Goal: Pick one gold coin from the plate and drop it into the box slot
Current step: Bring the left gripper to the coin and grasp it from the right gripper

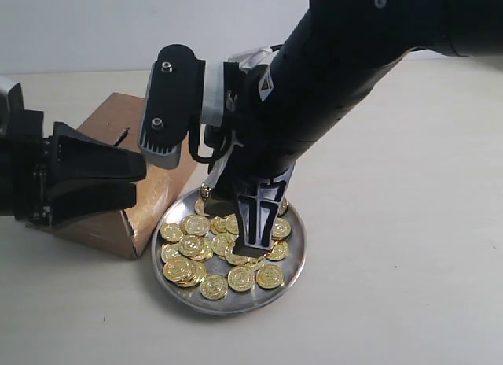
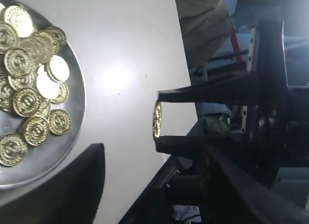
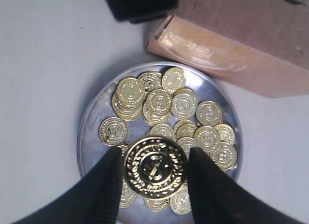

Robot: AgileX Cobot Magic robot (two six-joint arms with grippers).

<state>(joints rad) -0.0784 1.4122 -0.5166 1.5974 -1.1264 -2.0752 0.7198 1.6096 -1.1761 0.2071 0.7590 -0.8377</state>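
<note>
1. While the right arm reaches down from one o'clock in the exterior view, the plate [image 1: 289, 277] sits on the pale table [image 1: 409, 286] near six o'clock of the frame; loose coins [image 1: 196, 247] lie heaped in it, thickest toward its nine o'clock side.
2. Right pincer [image 3: 154, 159]: closed on a gold coin [image 3: 155, 168], which faces the wrist camera flat-on; one dark finger [image 3: 104, 195] presses each side of it; the coin hangs over the loose coins and looks larger than they do; whether it is clear of the heap cannot be told; in the exterior view this pincer's fingers stand inside the plate's rim.
3. Left pincer [image 2: 158, 119]: partly open and empty; pale table lies behind it, with the plate off to one side; in the exterior view this pincer lies level at nine o'clock of the plate, in front of the box's near face.
4. Box [image 1: 110, 117]: brown cardboard, at ten o'clock of the plate; its near lower corner stands just beside the rim; glossy tape [image 3: 207, 52] runs along the edge facing the plate.
5. Slot [image 1: 122, 134]: short dark slit in the box's top face, at about eleven o'clock of the left pincer's tips and apart from them; it is well apart from the right pincer.
</note>
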